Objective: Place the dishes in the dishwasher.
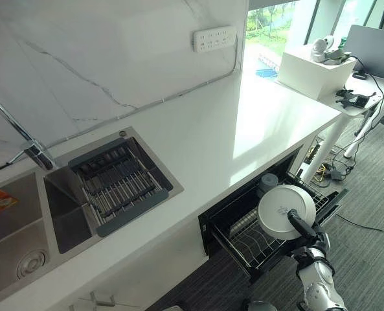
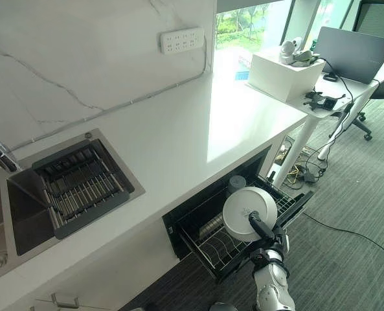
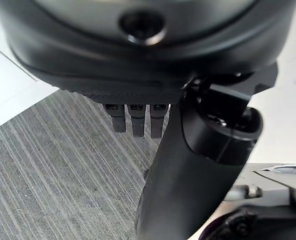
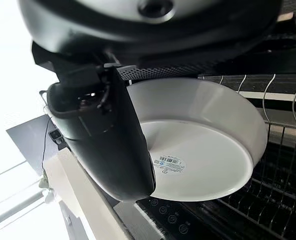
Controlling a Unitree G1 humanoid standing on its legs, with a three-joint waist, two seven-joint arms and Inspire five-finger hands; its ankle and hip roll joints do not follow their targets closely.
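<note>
Right now the right robot hand (image 1: 302, 228) pinches the white plate (image 1: 283, 210) above the dishwasher rack (image 1: 256, 243).

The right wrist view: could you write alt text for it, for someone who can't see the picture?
Seen from very close, the robot's dark right hand pinches a white plate, its thumb pressed across the underside, which bears a small sticker. The plate is held over the black wire rack of an open dishwasher drawer.
</note>
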